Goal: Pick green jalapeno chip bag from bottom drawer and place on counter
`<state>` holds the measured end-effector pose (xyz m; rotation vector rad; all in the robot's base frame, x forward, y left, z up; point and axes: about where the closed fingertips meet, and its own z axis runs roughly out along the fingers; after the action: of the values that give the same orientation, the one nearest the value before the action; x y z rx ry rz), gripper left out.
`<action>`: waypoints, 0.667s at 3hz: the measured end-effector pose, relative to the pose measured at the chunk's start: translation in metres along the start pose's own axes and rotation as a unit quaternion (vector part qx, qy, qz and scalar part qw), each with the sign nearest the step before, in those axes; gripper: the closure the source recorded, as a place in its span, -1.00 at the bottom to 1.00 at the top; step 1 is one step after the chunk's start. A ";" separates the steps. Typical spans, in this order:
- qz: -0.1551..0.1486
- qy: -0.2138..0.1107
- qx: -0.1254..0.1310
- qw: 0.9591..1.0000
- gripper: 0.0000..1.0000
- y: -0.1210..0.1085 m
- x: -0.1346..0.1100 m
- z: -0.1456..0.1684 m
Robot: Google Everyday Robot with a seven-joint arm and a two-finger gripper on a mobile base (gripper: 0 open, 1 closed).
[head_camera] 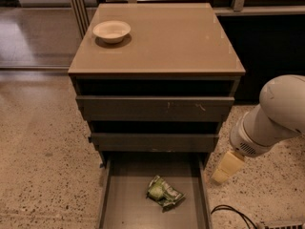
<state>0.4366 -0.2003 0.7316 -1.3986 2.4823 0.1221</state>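
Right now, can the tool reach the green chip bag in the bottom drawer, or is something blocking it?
Probably yes. The bottom drawer is pulled out, and the green jalapeno chip bag lies uncovered on its floor. The tool hangs just outside the drawer's right wall, with only that low wall between them.

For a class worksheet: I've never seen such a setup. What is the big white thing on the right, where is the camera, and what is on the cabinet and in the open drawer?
The white shape is a robot arm; the pale tip is its gripper, hanging outside the bottom drawer, to its right. The one camera looks down at the front of the cabinet from above. A white bowl stands near the back left corner of the counter. The green jalapeno chip bag lies on the open drawer's floor, untouched.
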 end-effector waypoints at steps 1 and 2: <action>0.020 -0.019 -0.024 0.999 -1.00 0.024 0.003 0.035; 0.035 -0.041 -0.046 0.997 -1.00 0.056 -0.003 0.090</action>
<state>0.4092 -0.1487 0.6426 -1.3129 2.4866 0.3066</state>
